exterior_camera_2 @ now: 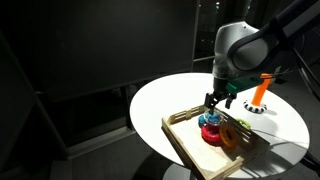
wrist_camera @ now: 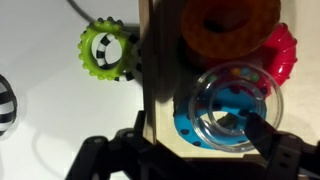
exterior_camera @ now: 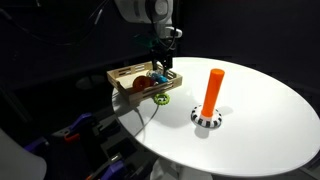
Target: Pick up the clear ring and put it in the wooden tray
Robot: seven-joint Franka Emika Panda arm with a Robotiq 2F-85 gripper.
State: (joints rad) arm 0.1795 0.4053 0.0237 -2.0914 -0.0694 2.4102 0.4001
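White worktop [exterior_camera: 260,120] spreads round and wide, with lots of bare room around the orange peg [exterior_camera: 212,88]. The wooden tray [exterior_camera_2: 180,138] sits close to one edge of the worktop. The green ring [wrist_camera: 108,52] lies on the worktop just outside the tray's wall.

Your gripper [wrist_camera: 190,150] hangs right over that wall. The jaws are spread wide. One finger is out over the white side, near the green ring, and the other is over the inside of the tray.

The clear ring [wrist_camera: 240,76] is inside the tray, lying on top of a blue ring [wrist_camera: 188,125]. An orange ring [wrist_camera: 210,38] and a pink ring [wrist_camera: 283,50] crowd in just beside them, so it is tight there.

The finger on the tray side looks like it touches the clear ring's rim, but the wrist view is blurry, so you cannot be sure. The jaws are not pinching anything.
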